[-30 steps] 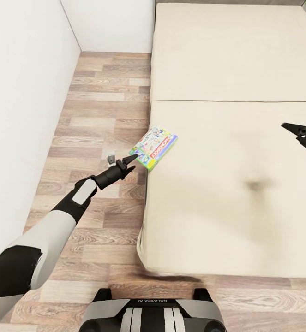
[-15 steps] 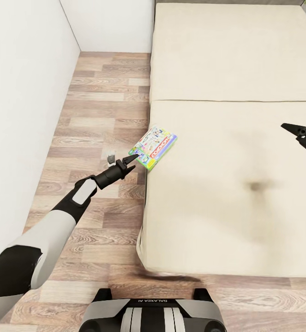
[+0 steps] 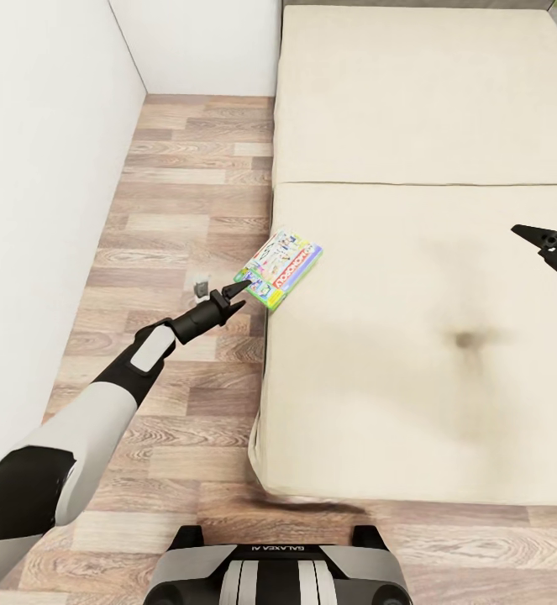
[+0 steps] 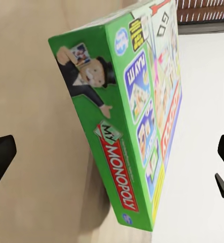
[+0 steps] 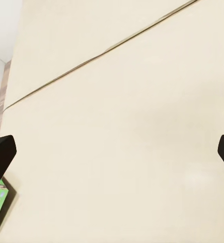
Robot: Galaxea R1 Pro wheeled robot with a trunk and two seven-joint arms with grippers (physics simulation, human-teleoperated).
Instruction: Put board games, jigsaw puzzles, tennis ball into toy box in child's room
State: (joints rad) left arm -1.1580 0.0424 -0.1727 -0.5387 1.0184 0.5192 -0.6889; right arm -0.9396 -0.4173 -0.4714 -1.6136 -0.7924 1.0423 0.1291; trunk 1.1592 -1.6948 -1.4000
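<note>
Looks like the pickup step for 1 of the bed games. The Monopoly box (image 3: 281, 270) sits at the bed (image 3: 412, 353) edge, poking over the floor. Left hand (image 3: 234, 293) is spread wide with the box's corner still ahead of its fingers; it needs to line up and move in around the box before squeezing shut. Right hand (image 3: 532, 234) hovers spread over the mattress.
</note>
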